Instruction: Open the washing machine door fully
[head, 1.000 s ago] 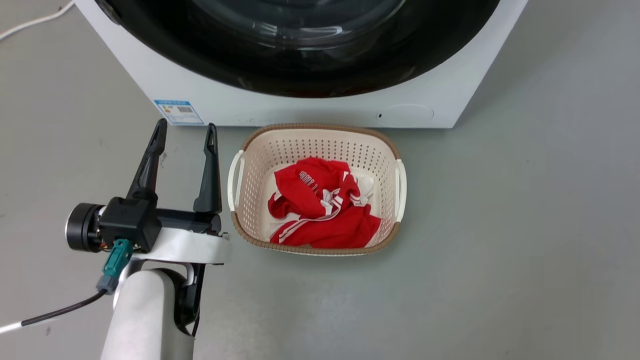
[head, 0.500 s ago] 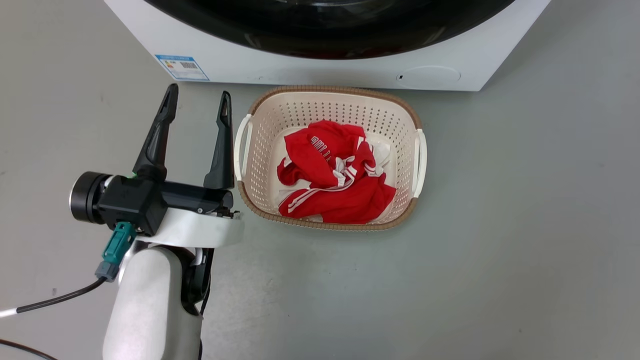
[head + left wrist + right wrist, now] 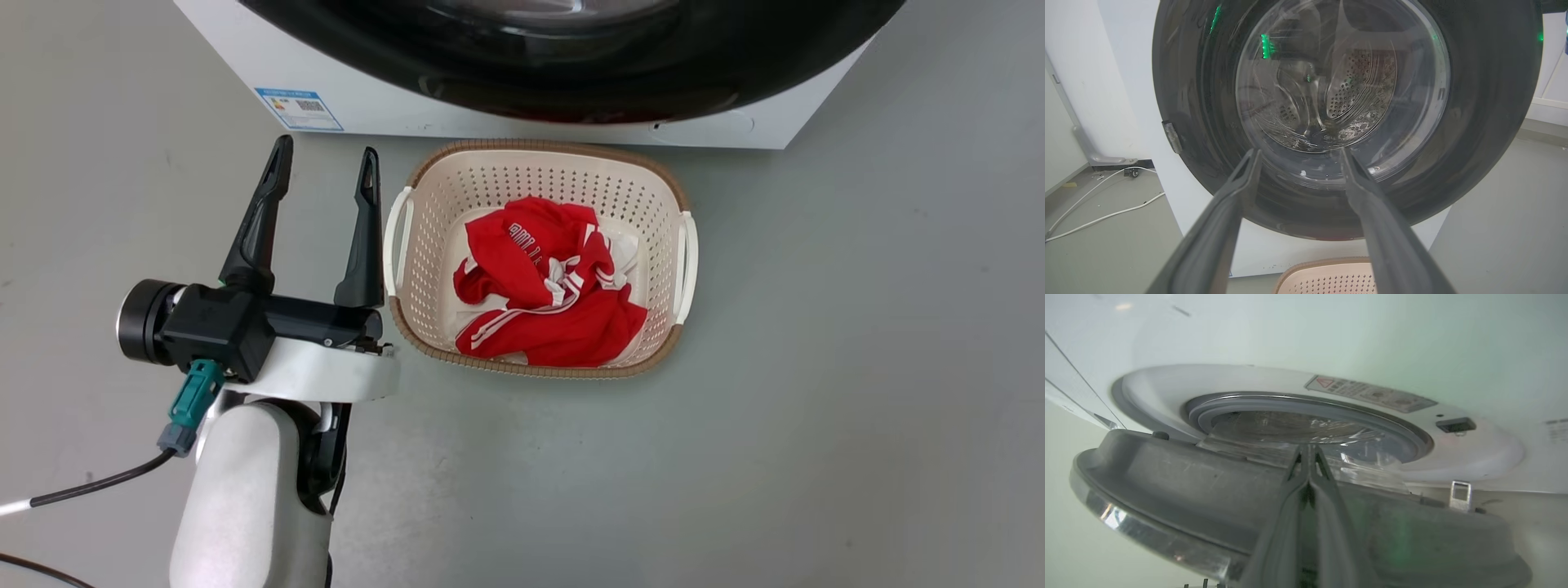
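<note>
The white washing machine (image 3: 490, 122) stands at the top of the head view. Its glossy black washing machine door (image 3: 588, 73) stands ajar, swung out at the right. My left gripper (image 3: 325, 155) hangs open and empty at the lower left, beside the basket. In the left wrist view the door (image 3: 1486, 102) and its glass bowl (image 3: 1343, 73) lie ahead of the open left gripper (image 3: 1299, 151). In the right wrist view my right gripper (image 3: 1308, 448) is shut, its tips against the door's grey inner side (image 3: 1167, 490), in the gap before the rubber ring (image 3: 1306, 402).
A cream perforated basket (image 3: 678, 245) holding red and white clothing (image 3: 547, 294) sits on the grey floor just in front of the machine. White cables (image 3: 1106, 212) trail on the floor to the machine's left. The door's latch hook (image 3: 1459, 494) faces the lock slot (image 3: 1455, 424).
The head camera shifted over the first half second. Since then the door's lower right edge has swung outward over the machine's round cap. The left arm has held still.
</note>
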Controlling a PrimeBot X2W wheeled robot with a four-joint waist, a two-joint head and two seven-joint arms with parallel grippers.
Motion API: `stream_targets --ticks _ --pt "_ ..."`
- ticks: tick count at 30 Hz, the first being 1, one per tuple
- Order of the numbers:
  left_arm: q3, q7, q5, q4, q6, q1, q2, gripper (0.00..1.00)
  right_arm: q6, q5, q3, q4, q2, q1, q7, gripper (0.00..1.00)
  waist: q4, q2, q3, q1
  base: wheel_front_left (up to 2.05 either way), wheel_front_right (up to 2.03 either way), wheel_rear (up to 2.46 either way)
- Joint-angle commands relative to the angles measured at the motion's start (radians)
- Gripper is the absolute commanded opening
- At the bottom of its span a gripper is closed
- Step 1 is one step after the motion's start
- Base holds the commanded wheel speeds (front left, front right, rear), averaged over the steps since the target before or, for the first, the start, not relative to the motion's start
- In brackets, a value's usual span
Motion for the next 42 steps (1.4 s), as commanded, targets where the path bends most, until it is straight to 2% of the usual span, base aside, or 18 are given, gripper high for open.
stream_targets --ticks 1,11,22,28,30,42 --pt "0.004 -0.002 -0.001 0.005 0.002 0.005 -0.001 1.0 0.002 0.016 -0.002 -0.013 0.009 0.03 0.029 0.0 -0.005 0.0 -0.016 -0.0001 0.0 0.0 0.0" --pt "0.011 -0.002 0.002 0.041 0.005 0.054 -0.002 1.0 0.003 0.073 -0.004 -0.108 0.03 0.191 0.213 0.0 -0.02 0.0 -0.125 -0.0001 0.0 0.0 0.0" --pt "0.007 -0.002 -0.006 0.073 0.015 0.151 -0.001 1.0 0.002 0.108 0.026 -0.25 0.087 0.452 0.332 0.0 -0.024 0.0 -0.276 -0.0001 0.0 0.0 0.0" --pt "0.006 -0.002 -0.008 0.077 0.023 0.202 -0.001 1.0 0.002 0.141 0.032 -0.36 0.134 0.577 0.362 0.0 -0.02 0.0 -0.327 -0.0001 0.0 0.0 0.0" --pt "-0.008 -0.002 -0.014 0.082 0.028 0.223 -0.002 1.0 0.002 0.17 0.032 -0.431 0.158 0.659 0.374 0.0 -0.011 0.0 -0.349 -0.0001 0.0 0.0 0.0" --pt "-0.045 -0.002 -0.024 0.094 0.04 0.25 -0.001 1.0 0.002 0.237 0.096 -0.623 0.194 0.85 0.357 0.0 0.008 0.0 -0.386 -0.0001 0.0 0.0 0.0"
